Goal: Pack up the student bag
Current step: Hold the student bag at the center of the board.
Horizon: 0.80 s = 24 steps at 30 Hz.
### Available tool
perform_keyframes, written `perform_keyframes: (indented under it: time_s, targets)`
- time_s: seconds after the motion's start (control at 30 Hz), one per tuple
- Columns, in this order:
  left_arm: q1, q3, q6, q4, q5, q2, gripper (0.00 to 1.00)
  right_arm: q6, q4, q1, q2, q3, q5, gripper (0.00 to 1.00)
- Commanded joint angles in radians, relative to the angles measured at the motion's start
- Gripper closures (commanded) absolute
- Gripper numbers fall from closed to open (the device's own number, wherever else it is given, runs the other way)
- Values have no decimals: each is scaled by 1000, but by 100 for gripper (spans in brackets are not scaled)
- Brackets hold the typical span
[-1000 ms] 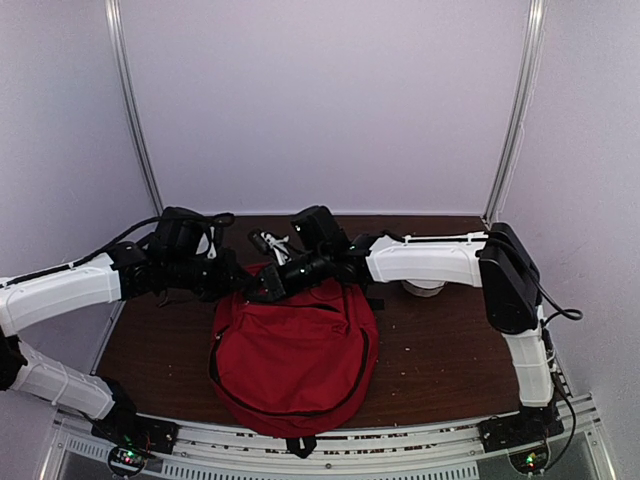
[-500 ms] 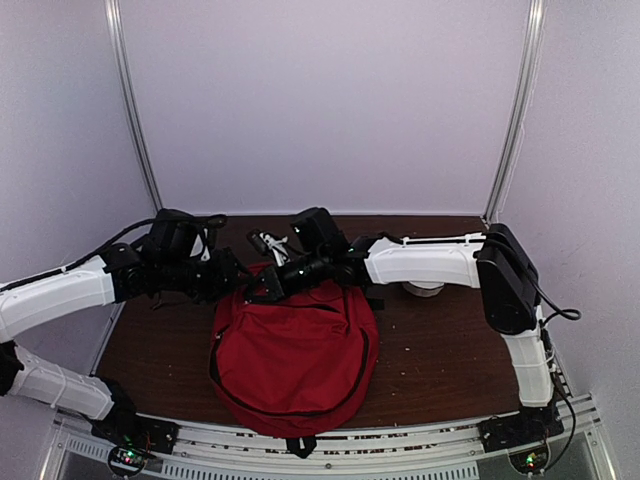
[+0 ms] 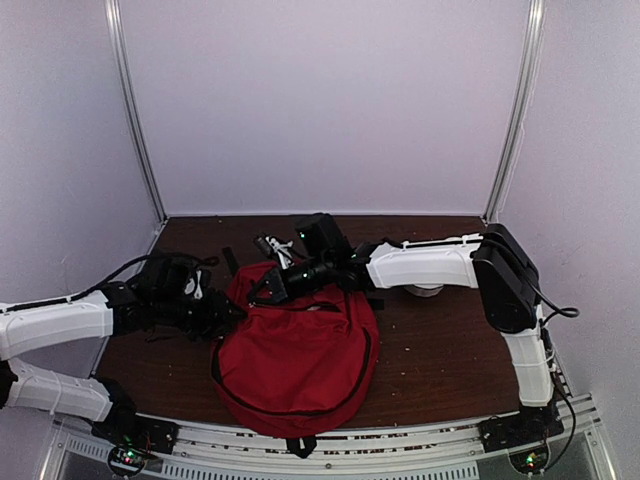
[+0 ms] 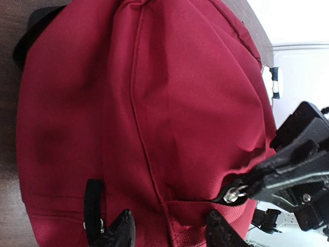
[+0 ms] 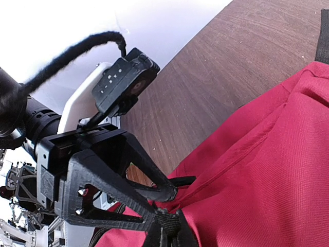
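item: student bag, red, count one, lying flat in the middle of the table between the two arms, its top toward the far wall. condition: rounded and bulging; the long zip along its side looks drawn shut, and the inside is hidden, so what it holds cannot be told. zipper pull, count one seen, at the bag's upper corner, pinched by the right fingers, which are pressed together on it. left fingers, count two, spread apart just over the red cloth near that same corner, gripping nothing. loose on the table: one white round thing under the right forearm; too small to name. progress, as a judgement: filling appears mostly done and working the zip is the step in hand; the loose piece may be left to go in, or may not belong.
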Motion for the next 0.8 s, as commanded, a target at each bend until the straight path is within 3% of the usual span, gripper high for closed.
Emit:
perform_keyframes:
  time_s: [0.0,0.27,0.43,0.53,0.77]
  targets:
    - [-3,-16,-27,145,86,-16,50,10,62,-11,-36,-3,10,100]
    - [-3,-40,-59,285,166,33,56,16,66,-10,-31,-2,9,100]
    - [-2,9,41,190,177,11,47,29,73,-10,-24,5,5,100]
    - [-3,43,108,62,144,17,54,39,74,-11,-17,18,-1,100]
    - [-2,51,137,-21,83,53,87,33,58,-14,-42,-13,5,100]
